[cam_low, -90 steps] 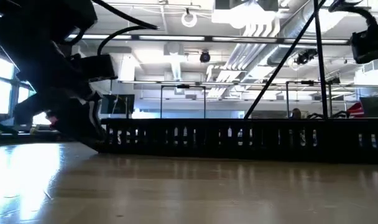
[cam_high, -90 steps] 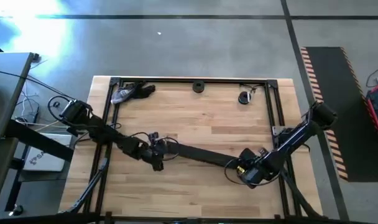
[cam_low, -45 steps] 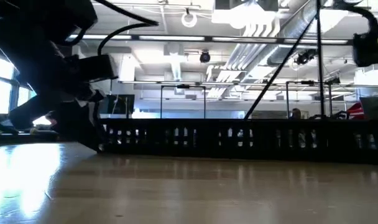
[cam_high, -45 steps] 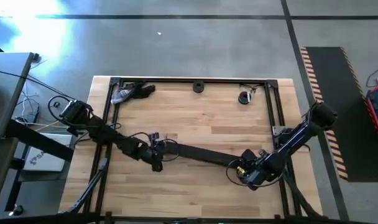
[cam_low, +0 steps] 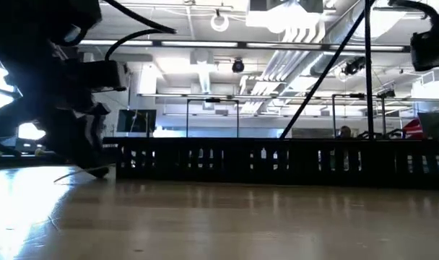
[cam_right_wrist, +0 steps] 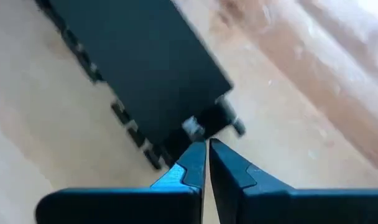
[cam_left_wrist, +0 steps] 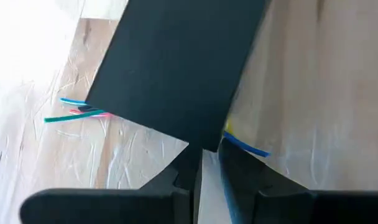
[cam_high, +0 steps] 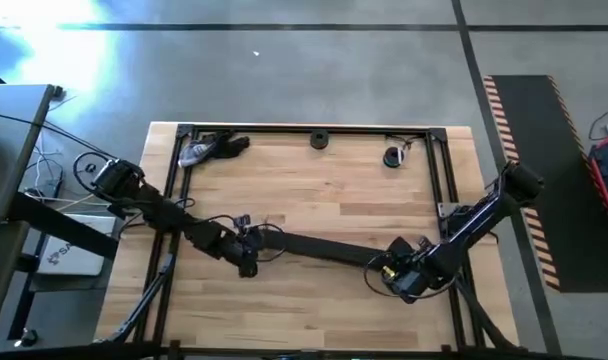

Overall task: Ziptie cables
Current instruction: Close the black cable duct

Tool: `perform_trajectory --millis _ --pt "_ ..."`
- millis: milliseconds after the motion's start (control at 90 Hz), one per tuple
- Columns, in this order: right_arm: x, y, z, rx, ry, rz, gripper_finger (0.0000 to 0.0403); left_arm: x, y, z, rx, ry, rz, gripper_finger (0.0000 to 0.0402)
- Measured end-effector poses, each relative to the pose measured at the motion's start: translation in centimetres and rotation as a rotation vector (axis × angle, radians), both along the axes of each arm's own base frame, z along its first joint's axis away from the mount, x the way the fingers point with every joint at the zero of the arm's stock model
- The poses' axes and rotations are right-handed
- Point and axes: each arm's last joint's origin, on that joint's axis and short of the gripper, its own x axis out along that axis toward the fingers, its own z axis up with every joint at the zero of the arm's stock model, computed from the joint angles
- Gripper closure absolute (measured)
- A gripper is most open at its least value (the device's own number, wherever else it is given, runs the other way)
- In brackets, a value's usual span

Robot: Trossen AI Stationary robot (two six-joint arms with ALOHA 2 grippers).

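Note:
A long flat black slotted strip (cam_high: 324, 250) lies slantwise across the table's near half and stands as a low dark wall (cam_low: 277, 162) in the low view. My left gripper (cam_high: 252, 250) is shut at its left end and my right gripper (cam_high: 392, 268) at its right end. Thin cables show at the left end (cam_high: 224, 217). Their blue, green and pink ends (cam_left_wrist: 77, 113) stick out beside the strip (cam_left_wrist: 176, 68), and a blue and yellow one (cam_left_wrist: 246, 148) lies on the other side. My left gripper meets the strip's left end at its corner (cam_left_wrist: 201, 144), where the shut fingertips (cam_left_wrist: 239, 174) close. The fingers point steeply down at the table. The strip hides whether a cable is caught too. My right gripper pinches the strip's right end (cam_right_wrist: 198, 134) between its two fingertips (cam_right_wrist: 189, 163), beside a small grey tab. The fingers run along the strip from the table's right side. The rest of the strip (cam_right_wrist: 139, 68) lies on the wood.
A black frame rail (cam_high: 179, 180) runs along the table's left, far and right sides (cam_high: 446, 170). At the far edge lie a grey and black tool (cam_high: 212, 149), a round black part (cam_high: 319, 140) and another small round part (cam_high: 394, 156). Bare wood lies between these and the strip.
My left gripper has moved a little toward the table's left edge, staying low at the strip's left end. In the low view a thin cable now shows on the wood beside it. The right gripper has stayed about where it was.

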Motion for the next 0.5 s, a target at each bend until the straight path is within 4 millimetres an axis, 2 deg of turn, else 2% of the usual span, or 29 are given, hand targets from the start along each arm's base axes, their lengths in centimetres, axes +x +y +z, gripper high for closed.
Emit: perform_trajectory --millis 311,500 --pt "2.1 -1.1 -0.6 0.000 -0.042 0.016 0.0399 1.5 0.3 -1.0 0.022 -0.065 -0.028 0.0363" --pt "2.0 -2.8 -0.4 -0.133 0.021 0.001 0.0399 1.8 0.1 -0.7 0.022 -0.067 -0.033 0.0363"
